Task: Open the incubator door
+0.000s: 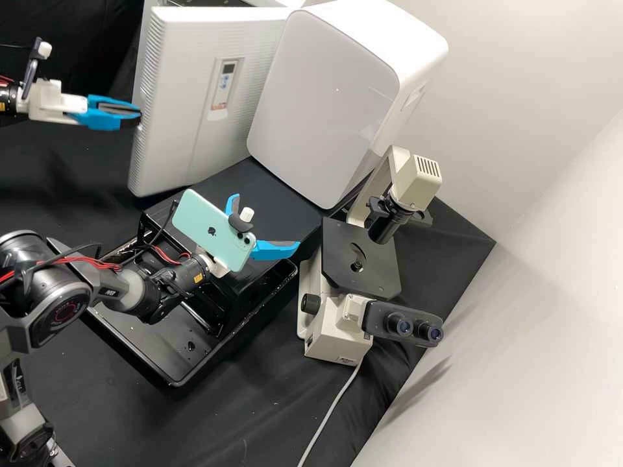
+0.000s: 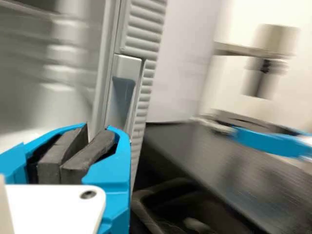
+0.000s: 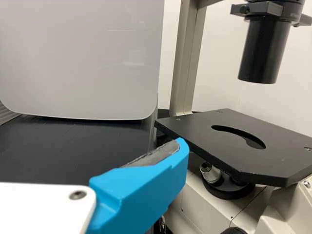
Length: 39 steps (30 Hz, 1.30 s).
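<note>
Ideally, the left gripper (image 1: 137,116), jaws together, is nudging the part-open door (image 1: 185,84) lightly near its free edge, following the swing.

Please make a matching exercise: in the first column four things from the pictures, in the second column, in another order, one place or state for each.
1. left end effector, blue-fingered
2. right end effector, blue-fingered
3. mint-green smartphone
4. flat black microscope stage

A. below a black cylindrical tube
B. shut, at the edge of a white ribbed door
C. mounted near the right arm's wrist
D. open

Pairs: 1-B, 2-D, 3-C, 4-A
</note>
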Tool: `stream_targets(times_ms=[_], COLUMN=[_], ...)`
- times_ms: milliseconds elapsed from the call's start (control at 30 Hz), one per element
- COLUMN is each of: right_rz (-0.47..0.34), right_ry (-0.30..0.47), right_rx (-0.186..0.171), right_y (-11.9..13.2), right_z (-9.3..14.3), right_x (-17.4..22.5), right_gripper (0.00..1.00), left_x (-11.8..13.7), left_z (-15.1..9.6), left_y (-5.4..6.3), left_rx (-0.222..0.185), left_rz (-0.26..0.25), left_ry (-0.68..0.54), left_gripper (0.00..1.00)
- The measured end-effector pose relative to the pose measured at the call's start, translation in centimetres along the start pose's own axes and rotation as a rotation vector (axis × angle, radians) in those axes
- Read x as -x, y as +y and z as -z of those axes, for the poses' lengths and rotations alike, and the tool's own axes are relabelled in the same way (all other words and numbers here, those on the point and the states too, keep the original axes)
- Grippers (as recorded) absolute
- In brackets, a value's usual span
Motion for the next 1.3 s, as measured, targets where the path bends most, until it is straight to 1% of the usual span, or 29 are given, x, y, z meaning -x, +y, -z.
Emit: stream_targets(times_ms=[33, 67, 133, 267, 333, 400, 467, 500, 567, 600, 667, 767, 800, 867, 900, 1000, 1033, 1133, 1200, 1267, 1300], right_rz=[0.0, 0.0, 0.0, 0.0, 0.0, 0.0, 0.0, 0.0, 0.0, 0.0, 0.0, 0.0, 0.0, 0.0, 0.0, 0.0, 0.0, 0.0, 0.0, 0.0, 0.0], right_ry=[0.0, 0.0, 0.0, 0.0, 0.0, 0.0, 0.0, 0.0, 0.0, 0.0, 0.0, 0.0, 0.0, 0.0, 0.0, 0.0, 0.0, 0.0, 0.0, 0.0, 0.0], right_rx=[0.0, 0.0, 0.0, 0.0, 0.0, 0.0, 0.0, 0.0, 0.0, 0.0, 0.0, 0.0, 0.0, 0.0, 0.0, 0.0, 0.0, 0.0, 0.0, 0.0, 0.0], right_y=[0.0, 0.0, 0.0, 0.0, 0.0, 0.0, 0.0, 0.0, 0.0, 0.0, 0.0, 0.0, 0.0, 0.0, 0.0, 0.0, 0.0, 0.0, 0.0, 0.0, 0.0], right_z=[0.0, 0.0, 0.0, 0.0, 0.0, 0.0, 0.0, 0.0, 0.0, 0.0, 0.0, 0.0, 0.0, 0.0, 0.0, 0.0, 0.0, 0.0, 0.0, 0.0, 0.0], right_x=[0.0, 0.0, 0.0, 0.0, 0.0, 0.0, 0.0, 0.0, 0.0, 0.0, 0.0, 0.0, 0.0, 0.0, 0.0, 0.0, 0.0, 0.0, 0.0, 0.0, 0.0], right_gripper=[1.0, 1.0, 1.0, 1.0, 1.0, 1.0, 1.0, 1.0, 1.0, 1.0, 1.0, 1.0, 1.0, 1.0, 1.0, 1.0, 1.0, 1.0, 1.0, 1.0, 1.0], left_x=[0.1, 0.2, 0.5, 1.5, 2.0, 2.4, 3.0, 3.4, 4.0, 4.3, 4.9, 6.0, 6.4, 6.9, 7.2, 7.3, 7.3, 7.2, 7.0, 7.0, 7.0], left_z=[-0.3, -0.3, -0.3, -0.3, -0.2, 0.2, 1.0, 1.6, 2.2, 2.6, 2.9, 3.5, 3.7, 3.9, 4.1, 4.1, 4.1, 3.7, 3.5, 3.2, 3.0], left_y=[-0.4, -0.6, -1.0, -1.2, -1.1, -0.9, -0.7, -0.5, -0.3, -0.3, 0.0, 0.6, 0.8, 1.1, 1.3, 1.3, 1.3, 1.0, 0.8, 0.4, 0.2], left_rx=[-0.008, -0.007, 0.004, 0.008, 0.005, -0.013, -0.025, -0.026, -0.017, -0.026, -0.049, -0.109, -0.139, -0.155, -0.147, -0.154, -0.156, -0.193, -0.205, -0.214, -0.227], left_rz=[0.019, 0.029, 0.04, 0.042, 0.033, 0.008, -0.005, -0.02, -0.044, -0.043, -0.064, -0.112, -0.123, -0.148, -0.169, -0.176, -0.174, -0.151, -0.141, -0.138, -0.138], left_ry=[-0.023, -0.026, -0.019, 0.009, 0.042, 0.11, 0.198, 0.255, 0.331, 0.369, 0.442, 0.592, 0.644, 0.712, 0.754, 0.791, 0.793, 0.785, 0.778, 0.78, 0.781], left_gripper=[0.0, 0.0, 0.0, 0.0, 0.0, 0.0, 0.0, 0.0, 0.0, 0.0, 0.0, 0.0, 1.0, 1.0, 1.0, 1.0, 1.0, 1.0, 1.0, 1.0, 1.0])
